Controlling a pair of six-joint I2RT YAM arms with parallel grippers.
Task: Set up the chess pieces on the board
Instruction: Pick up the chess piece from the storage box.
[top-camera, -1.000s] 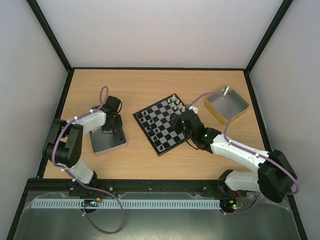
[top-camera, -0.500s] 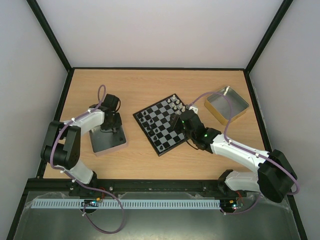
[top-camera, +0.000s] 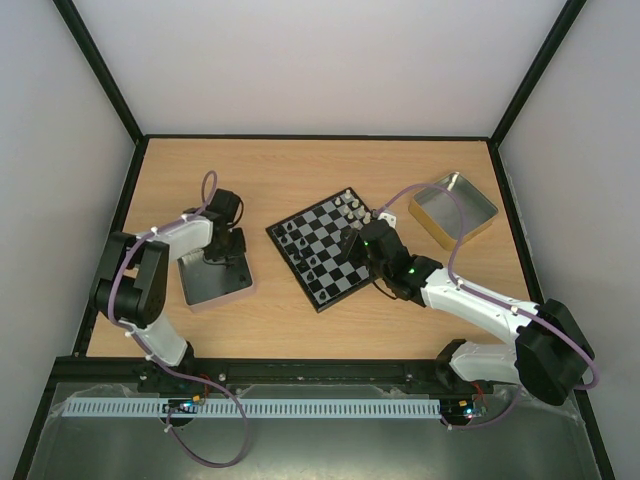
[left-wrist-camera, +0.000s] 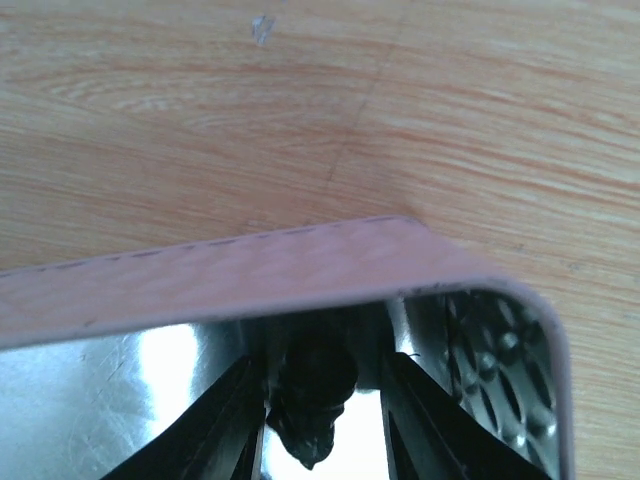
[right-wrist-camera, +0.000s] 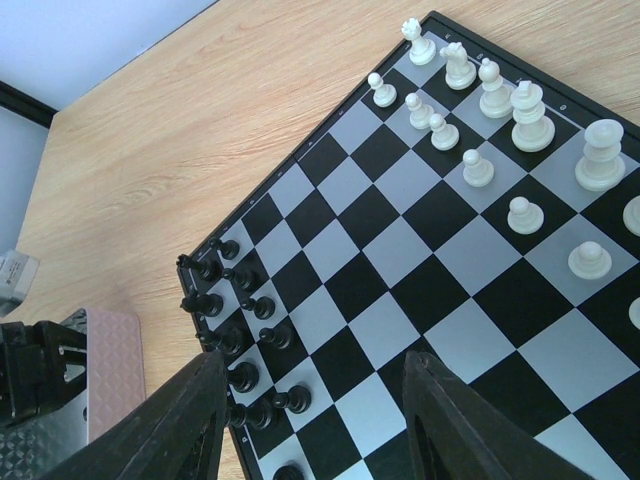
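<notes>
The board (top-camera: 330, 262) lies at the table's middle, turned at an angle. Black pieces (right-wrist-camera: 245, 340) line its left edge and white pieces (right-wrist-camera: 480, 110) its far right edge. My right gripper (right-wrist-camera: 315, 365) hovers open over the board's near squares with nothing between its fingers. My left gripper (left-wrist-camera: 318, 362) reaches down into a pink-rimmed metal tin (left-wrist-camera: 250, 270). It stands open around a black chess piece (left-wrist-camera: 315, 400). The piece leans against the left finger, and a gap shows at the right finger.
The pink-rimmed tin (top-camera: 215, 285) sits left of the board. A gold-coloured tin (top-camera: 455, 212) stands at the back right, with a small white object (top-camera: 388, 215) inside it at its back corner. Black frame rails edge the table.
My left arm's elbow has shifted slightly while its gripper stays over the tin. The right arm has not moved.
</notes>
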